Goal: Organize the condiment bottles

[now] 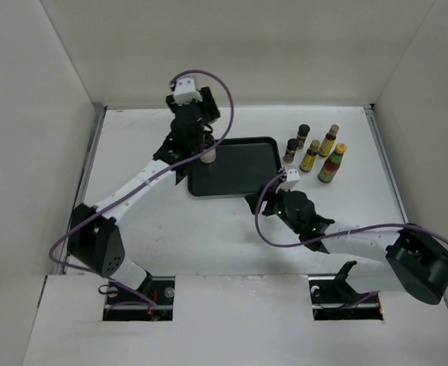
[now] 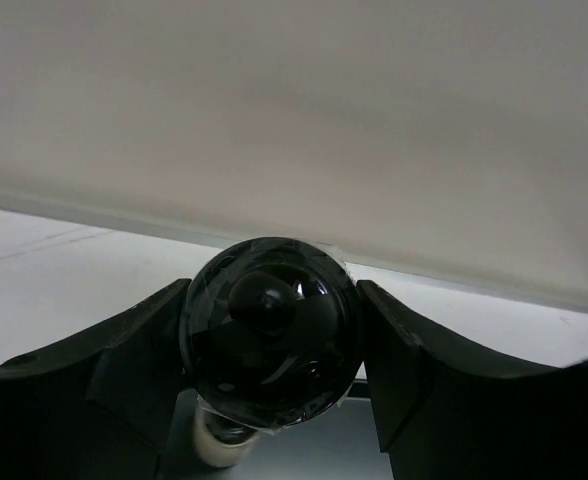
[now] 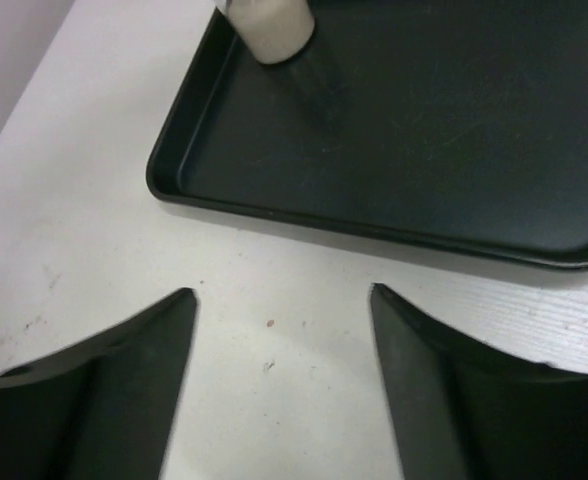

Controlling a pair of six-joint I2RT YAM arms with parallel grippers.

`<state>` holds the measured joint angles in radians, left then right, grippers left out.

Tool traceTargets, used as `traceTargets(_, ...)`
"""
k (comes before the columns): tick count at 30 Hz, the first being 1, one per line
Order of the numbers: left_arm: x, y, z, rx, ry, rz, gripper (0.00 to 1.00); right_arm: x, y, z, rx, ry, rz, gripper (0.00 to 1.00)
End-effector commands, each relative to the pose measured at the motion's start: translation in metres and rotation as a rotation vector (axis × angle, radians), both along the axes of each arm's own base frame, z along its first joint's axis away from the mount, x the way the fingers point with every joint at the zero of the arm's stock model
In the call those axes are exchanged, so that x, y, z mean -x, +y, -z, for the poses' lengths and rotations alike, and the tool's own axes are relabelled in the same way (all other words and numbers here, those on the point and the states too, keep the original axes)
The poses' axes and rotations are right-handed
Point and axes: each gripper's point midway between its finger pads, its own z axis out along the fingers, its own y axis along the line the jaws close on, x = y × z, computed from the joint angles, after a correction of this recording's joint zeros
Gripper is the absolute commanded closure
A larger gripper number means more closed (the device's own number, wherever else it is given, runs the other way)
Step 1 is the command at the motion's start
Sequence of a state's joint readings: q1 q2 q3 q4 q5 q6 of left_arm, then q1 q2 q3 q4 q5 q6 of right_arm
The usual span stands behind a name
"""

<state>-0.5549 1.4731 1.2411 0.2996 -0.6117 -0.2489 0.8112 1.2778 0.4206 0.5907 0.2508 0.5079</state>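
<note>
Top external view, table: white tabletop [image 1: 171, 221].
Tray: flat black rectangular tray [image 1: 243, 171], at the centre.
Left gripper [image 1: 203, 152]: clamped on a black-capped bottle high above the table; not held, a squat cream bottle with black cap [image 2: 269, 330], just inside the tray's left rim.
Right gripper [image 3: 284, 330]: fingers spread wide above the table, beside the tray's near rim.
Cluster right of the tray, upright: red-green orange-capped bottle [image 1: 332, 163]; two slim yellow-labelled bottles [image 1: 309, 156]; two tiny dark brown bottles [image 1: 291, 149].
</note>
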Motion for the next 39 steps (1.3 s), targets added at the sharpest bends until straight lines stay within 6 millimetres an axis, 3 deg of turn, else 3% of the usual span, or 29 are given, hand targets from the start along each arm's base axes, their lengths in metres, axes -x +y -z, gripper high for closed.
traceTargets(1,-0.013,-0.062,-0.006,-0.001,-0.035,0.139,0.55,-0.005,-0.011,-0.026,-0.044,-0.077,0.054,0.29)
traceTargets(3,-0.023,-0.085,0.013,-0.016,-0.007,0.167,0.55,-0.003,-0.019,-0.039,-0.067,-0.112,0.079,0.41)
traceTargets(8,-0.039,-0.12,0.058,-0.051,0.06,0.212,0.55,0.004,-0.049,-0.072,-0.141,-0.211,0.163,0.58)
traceTargets(14,-0.054,-0.125,0.109,-0.09,0.125,0.196,0.55,0.003,-0.088,-0.083,-0.195,-0.255,0.298,0.54)
traceTargets(21,-0.069,-0.126,0.155,-0.111,0.162,0.194,0.55,-0.001,-0.088,-0.075,-0.185,-0.23,0.302,0.44)
traceTargets(27,-0.077,-0.129,0.172,-0.118,0.171,0.196,0.53,-0.003,-0.086,-0.072,-0.175,-0.226,0.301,0.4)
traceTargets(31,-0.08,-0.129,0.185,-0.126,0.19,0.2,0.47,-0.001,-0.09,-0.076,-0.195,-0.241,0.307,0.32)
traceTargets(34,-0.074,-0.132,0.187,-0.129,0.193,0.211,0.22,-0.001,-0.09,-0.075,-0.19,-0.239,0.306,0.25)
traceTargets(37,-0.064,-0.134,0.164,-0.112,0.162,0.217,0.06,-0.002,-0.089,-0.076,-0.19,-0.239,0.306,0.21)
traceTargets(39,-0.055,-0.134,0.136,-0.087,0.125,0.226,0.01,-0.002,-0.091,-0.08,-0.197,-0.245,0.313,0.2)
